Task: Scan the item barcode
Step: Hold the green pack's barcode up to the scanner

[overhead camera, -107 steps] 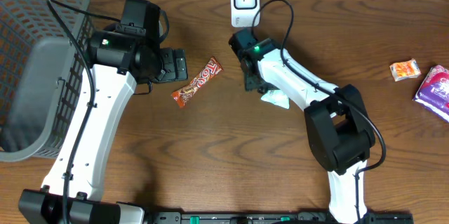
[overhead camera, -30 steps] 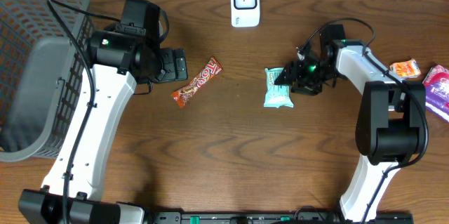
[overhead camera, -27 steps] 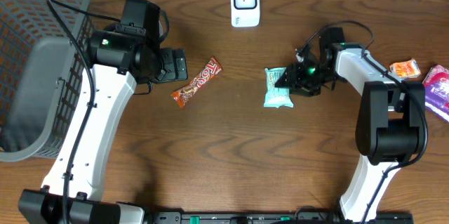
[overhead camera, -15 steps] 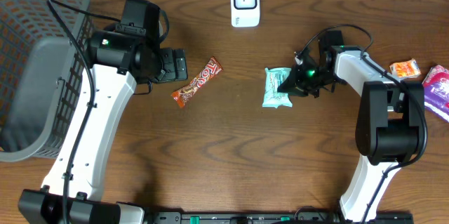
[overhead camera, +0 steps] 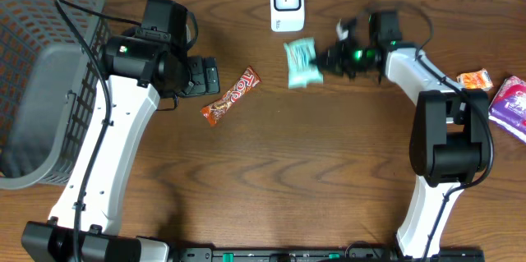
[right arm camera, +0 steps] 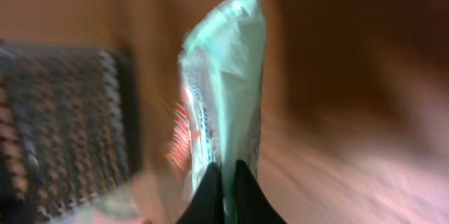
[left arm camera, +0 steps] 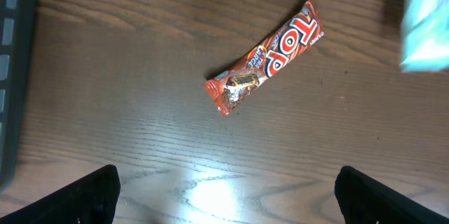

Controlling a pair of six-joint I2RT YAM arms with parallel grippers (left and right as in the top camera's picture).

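Observation:
A pale green packet (overhead camera: 300, 62) hangs in the air just below and right of the white scanner (overhead camera: 287, 3), blurred by motion. My right gripper (overhead camera: 322, 59) is shut on the packet's edge; in the right wrist view the two dark fingers (right arm camera: 226, 199) pinch the thin green packet (right arm camera: 228, 97), which stands up on edge. A red-orange Top bar (overhead camera: 231, 96) lies on the wood left of centre, also in the left wrist view as the Top bar (left arm camera: 268, 55). My left gripper (left arm camera: 226, 196) hovers open above bare wood near that bar, holding nothing.
A grey mesh basket (overhead camera: 41, 73) fills the left side. An orange packet (overhead camera: 474, 81) and a purple-white packet (overhead camera: 510, 106) lie at the right edge. The green packet's corner (left arm camera: 425, 27) shows at the left wrist view's right edge.
My right gripper shut on the green packet, lifted it off the table and swung it up and left toward the scanner. The left arm stayed still.

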